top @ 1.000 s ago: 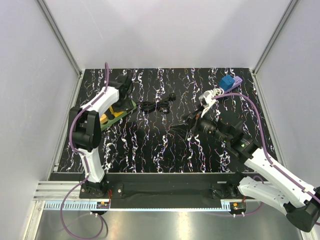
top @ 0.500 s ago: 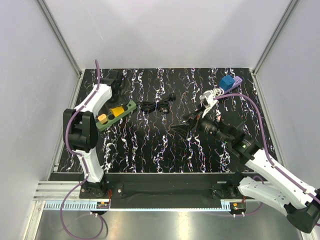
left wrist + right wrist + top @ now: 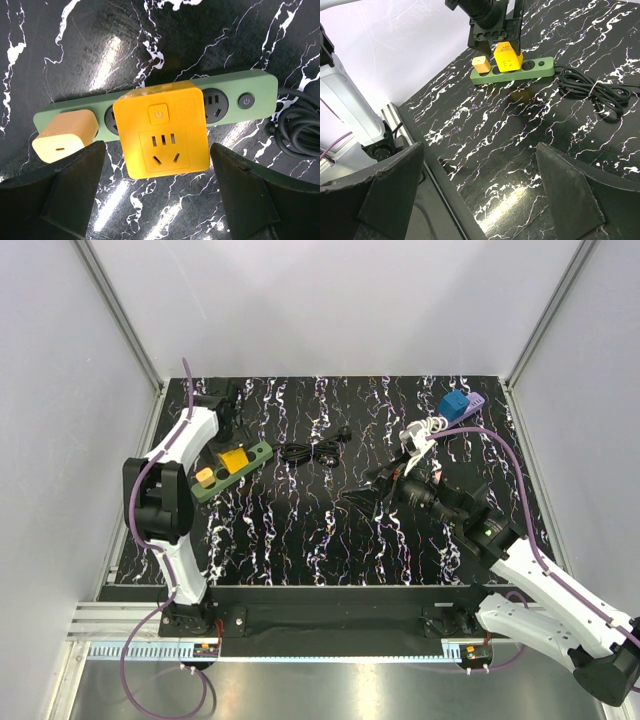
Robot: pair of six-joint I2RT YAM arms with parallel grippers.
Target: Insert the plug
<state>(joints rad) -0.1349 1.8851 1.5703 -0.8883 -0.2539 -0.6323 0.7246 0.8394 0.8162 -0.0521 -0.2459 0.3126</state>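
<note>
A green power strip [image 3: 235, 102] lies at the left of the table [image 3: 232, 470]. A yellow cube plug [image 3: 162, 127] sits in its middle socket, also in the top view [image 3: 237, 460] and the right wrist view [image 3: 507, 59]. Beside it a pale orange charger [image 3: 64, 135] is plugged in. My left gripper [image 3: 156, 172] hangs open above the strip, its fingers either side of the yellow plug and apart from it; in the top view it [image 3: 234, 425] is just behind the strip. My right gripper [image 3: 480, 165] is open and empty over the table's middle [image 3: 372, 492].
The strip's black cord [image 3: 315, 453] lies coiled to its right [image 3: 592, 92]. A blue block [image 3: 455, 405] and a white cable bundle [image 3: 420, 432] sit at the back right. Grey walls and metal rails border the table.
My left gripper has shifted a little and risen slightly, still over the strip with the yellow plug between its fingers. The right arm has hardly moved.
</note>
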